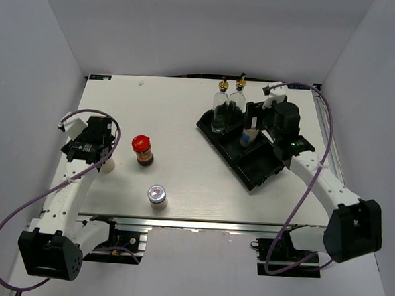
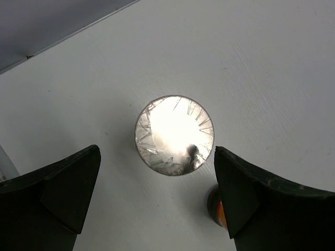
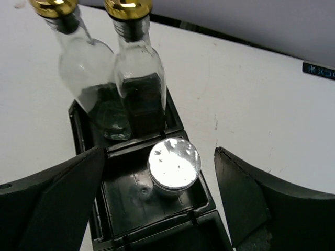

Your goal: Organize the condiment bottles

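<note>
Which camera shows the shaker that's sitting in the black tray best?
The right wrist view: the shaker stands clear in the tray's middle compartment, silver cap fully visible. The top external view shows it small, half hidden under the right gripper. The left wrist view shows a different shaker.

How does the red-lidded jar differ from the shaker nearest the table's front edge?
The jar has a red lid; the shaker has a silver cap. The jar's body is dark; the shaker's is pale. The jar stands farther back than the shaker. Both stand upright on the table, outside the tray.
</note>
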Action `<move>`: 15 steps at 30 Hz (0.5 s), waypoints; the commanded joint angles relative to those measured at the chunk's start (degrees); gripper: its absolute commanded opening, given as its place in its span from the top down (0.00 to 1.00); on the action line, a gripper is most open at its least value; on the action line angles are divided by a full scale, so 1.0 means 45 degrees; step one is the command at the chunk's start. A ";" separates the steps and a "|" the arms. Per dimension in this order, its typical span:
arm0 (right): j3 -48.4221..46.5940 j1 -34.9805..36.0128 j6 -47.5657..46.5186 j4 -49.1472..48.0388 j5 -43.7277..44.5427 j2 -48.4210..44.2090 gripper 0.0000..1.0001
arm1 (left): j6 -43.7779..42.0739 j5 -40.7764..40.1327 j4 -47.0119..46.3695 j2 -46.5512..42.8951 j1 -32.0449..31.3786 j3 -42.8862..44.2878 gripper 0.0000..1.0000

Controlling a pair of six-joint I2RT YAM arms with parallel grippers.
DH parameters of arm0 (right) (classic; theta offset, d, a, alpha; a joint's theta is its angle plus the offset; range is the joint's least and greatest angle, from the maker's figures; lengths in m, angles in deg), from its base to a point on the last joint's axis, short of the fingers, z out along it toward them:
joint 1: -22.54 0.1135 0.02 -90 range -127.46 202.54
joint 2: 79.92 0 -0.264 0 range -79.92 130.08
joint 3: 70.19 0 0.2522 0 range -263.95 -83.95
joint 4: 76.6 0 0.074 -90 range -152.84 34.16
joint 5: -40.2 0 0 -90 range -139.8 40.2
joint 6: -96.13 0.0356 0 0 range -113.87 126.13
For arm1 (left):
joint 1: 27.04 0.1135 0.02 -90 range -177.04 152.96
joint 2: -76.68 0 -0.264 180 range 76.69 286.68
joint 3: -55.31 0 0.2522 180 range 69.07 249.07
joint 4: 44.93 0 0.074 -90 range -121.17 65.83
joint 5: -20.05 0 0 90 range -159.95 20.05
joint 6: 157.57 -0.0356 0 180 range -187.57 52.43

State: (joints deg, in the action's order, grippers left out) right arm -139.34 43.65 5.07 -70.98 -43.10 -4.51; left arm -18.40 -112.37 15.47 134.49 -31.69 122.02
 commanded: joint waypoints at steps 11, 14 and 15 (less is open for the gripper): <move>0.0357 -0.0002 -0.0214 -0.0183 -0.1100 -0.2500 0.11 | -0.0867 0.2138 -0.2315 0.1470 0.1462 -0.0887 0.02; 0.0474 -0.0022 -0.0136 -0.0086 -0.0612 -0.2911 0.11 | -0.0984 0.2569 -0.2783 0.1549 0.1501 -0.1121 0.02; 0.0474 -0.0022 -0.0155 -0.0047 -0.0494 -0.2989 0.11 | -0.1023 0.2666 -0.2842 0.1608 0.1520 -0.1141 0.03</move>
State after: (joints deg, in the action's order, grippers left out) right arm -137.68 43.65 4.39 -70.57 -47.38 -16.11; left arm -21.70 -103.19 5.30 142.16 -25.35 117.41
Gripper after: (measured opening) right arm 0.895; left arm 0.979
